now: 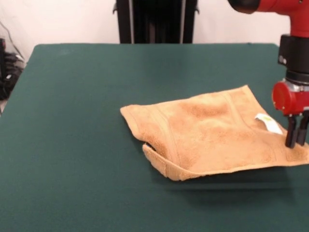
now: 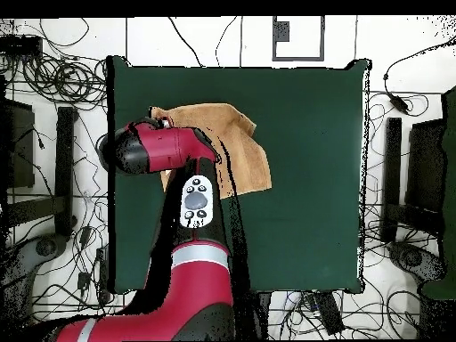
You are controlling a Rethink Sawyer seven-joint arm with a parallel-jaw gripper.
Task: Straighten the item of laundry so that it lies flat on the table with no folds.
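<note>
Dark green table [image 1: 72,145], tan-orange towel [image 1: 212,135] spread toward the right of the front view, gripper [image 1: 296,130] down at its right end.

A white wall and a black pedestal are seen behind the table's far edge. The towel is laid mostly open, but its near-left corner is turned up and doubled over, and a soft ridge is seen running across the cloth, so it is not yet flat. A small white label [image 1: 268,123] is seen by the right edge, just beside the gripper. The two dark fingers [image 1: 291,133] are held close together, pointing down, with their tips at the towel's right corner; whether cloth is pinched between them cannot be told. From overhead, the towel [image 2: 236,151] is partly hidden under the red arm [image 2: 169,151].
</note>
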